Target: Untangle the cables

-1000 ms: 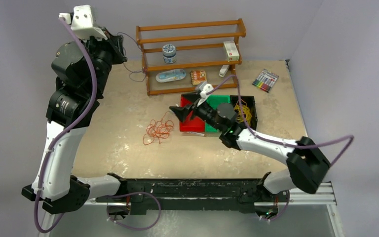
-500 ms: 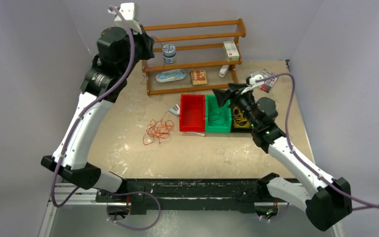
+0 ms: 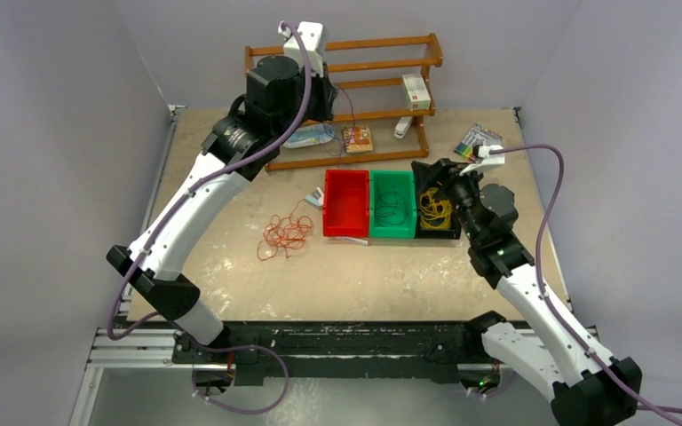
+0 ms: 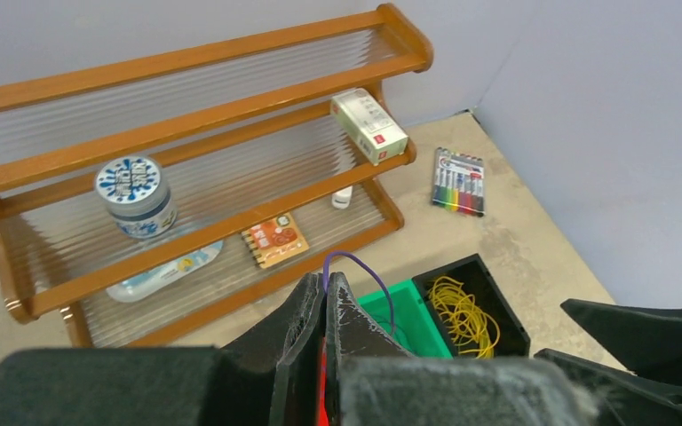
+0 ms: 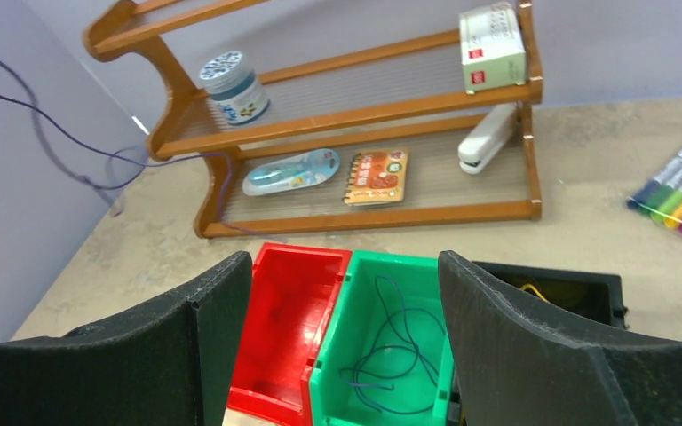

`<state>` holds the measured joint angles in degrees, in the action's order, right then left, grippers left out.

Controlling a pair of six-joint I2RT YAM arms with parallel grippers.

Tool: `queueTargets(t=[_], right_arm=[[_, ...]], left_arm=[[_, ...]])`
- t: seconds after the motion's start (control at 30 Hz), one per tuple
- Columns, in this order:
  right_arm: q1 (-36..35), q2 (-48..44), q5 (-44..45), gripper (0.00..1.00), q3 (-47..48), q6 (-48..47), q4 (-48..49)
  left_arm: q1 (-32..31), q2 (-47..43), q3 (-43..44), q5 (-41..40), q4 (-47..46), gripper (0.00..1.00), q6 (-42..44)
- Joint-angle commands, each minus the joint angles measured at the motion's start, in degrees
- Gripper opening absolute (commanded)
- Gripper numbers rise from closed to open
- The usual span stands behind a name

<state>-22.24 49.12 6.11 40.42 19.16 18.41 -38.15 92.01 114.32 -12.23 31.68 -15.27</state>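
Observation:
My left gripper (image 4: 327, 286) is raised in front of the shelf and shut on a thin purple cable (image 4: 375, 271). That cable arcs from its tips down toward the green bin (image 4: 406, 302). In the top view the left gripper (image 3: 324, 93) hangs high at the back. A dark cable (image 5: 400, 355) lies coiled in the green bin (image 3: 391, 202). Yellow cable (image 3: 435, 209) fills the black bin (image 3: 451, 232). An orange-red tangle (image 3: 286, 235) lies on the table. My right gripper (image 3: 431, 175) stands open and empty above the bins (image 5: 346, 337).
The red bin (image 3: 346, 202) holds nothing. Behind the bins stands a wooden shelf (image 3: 346, 80) with a jar, a box, a stapler and a notebook. A marker pack (image 3: 477, 144) lies at the back right. Walls close in on the left, back and right.
The left arm has swung from the back-left corner rightward over the shelf, the purple cable trailing with it. The right arm has moved from over the red bin to the black bin.

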Motion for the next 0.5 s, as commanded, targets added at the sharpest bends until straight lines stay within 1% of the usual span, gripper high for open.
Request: queueTargets(t=[0.0,0.17,0.47], right_arm=[[0.36,-2.67,5.70,0.79,-0.31,2.07,-1.54],[0.46,-4.52,9.17,0.79,-0.97,3.04,-2.88],[0.62,-5.77,11.29,0.80,-1.99,3.28,-3.25]], left_arm=[[-1.03,0.81,1.68,2.96,-5.77,0.00,1.17],[-1.87,4.75,3.66,7.87,-6.62,0.00,-0.99],[-5.92,10.18,7.36,10.21,-6.63,0.00,-1.90]])
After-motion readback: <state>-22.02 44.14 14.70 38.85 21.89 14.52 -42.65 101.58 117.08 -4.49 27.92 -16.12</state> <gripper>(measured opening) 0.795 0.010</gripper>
